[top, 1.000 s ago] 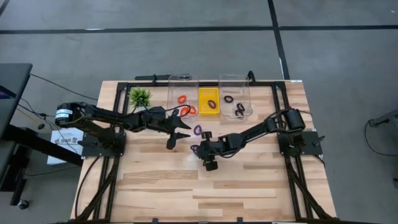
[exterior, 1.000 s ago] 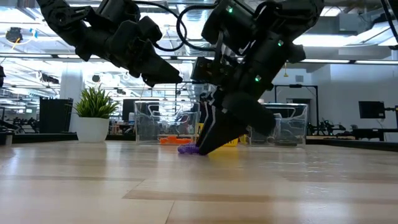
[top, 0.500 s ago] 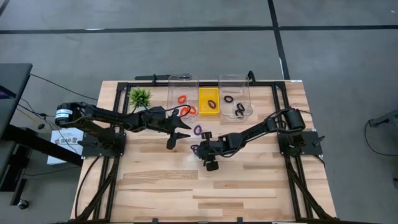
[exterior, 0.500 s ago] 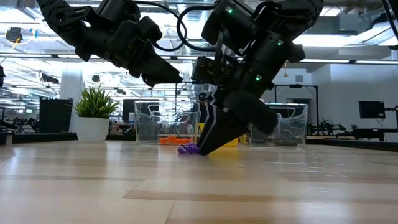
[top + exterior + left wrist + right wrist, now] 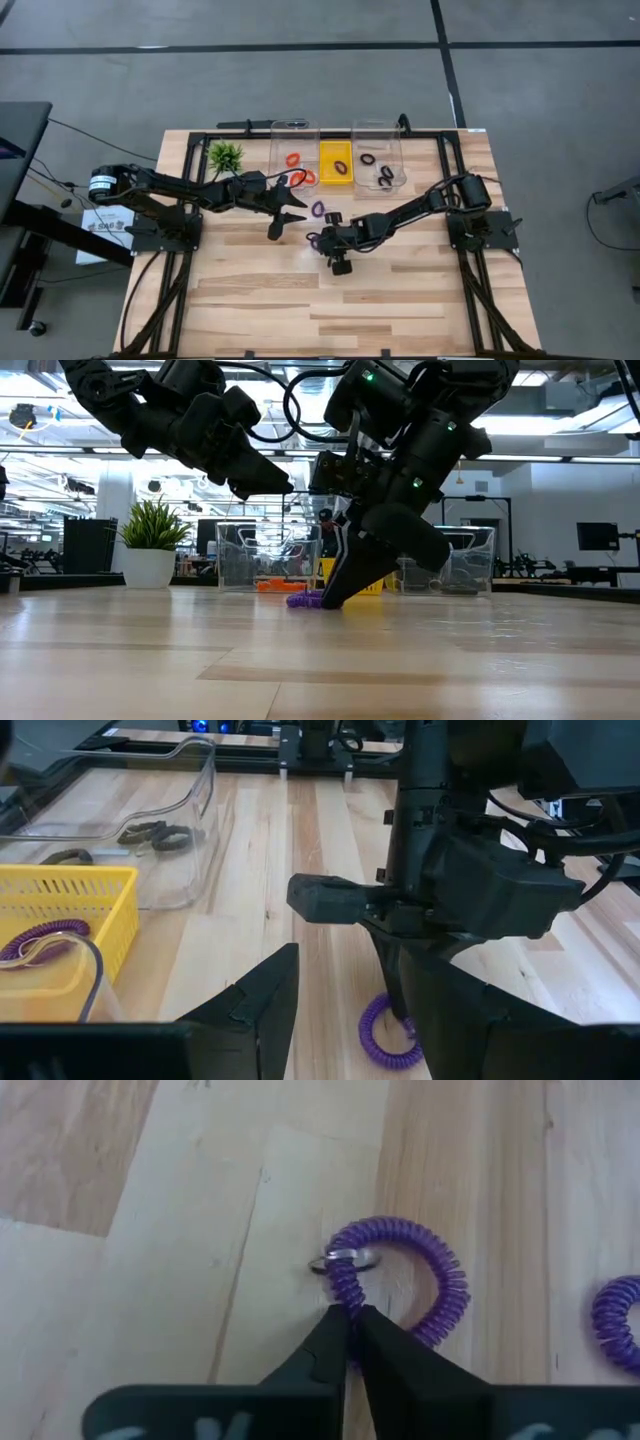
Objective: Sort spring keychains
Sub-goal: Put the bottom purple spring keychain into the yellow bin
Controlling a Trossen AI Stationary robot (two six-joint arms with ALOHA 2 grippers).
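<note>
Purple keychain (image 5: 420, 1285) beside yellow basket (image 5: 336, 164)

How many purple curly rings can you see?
3. One purple ring lies on the wood, pinched by the right gripper. A second sits on the table beside it. A third is in the yellow basket. More may be hidden.
</note>
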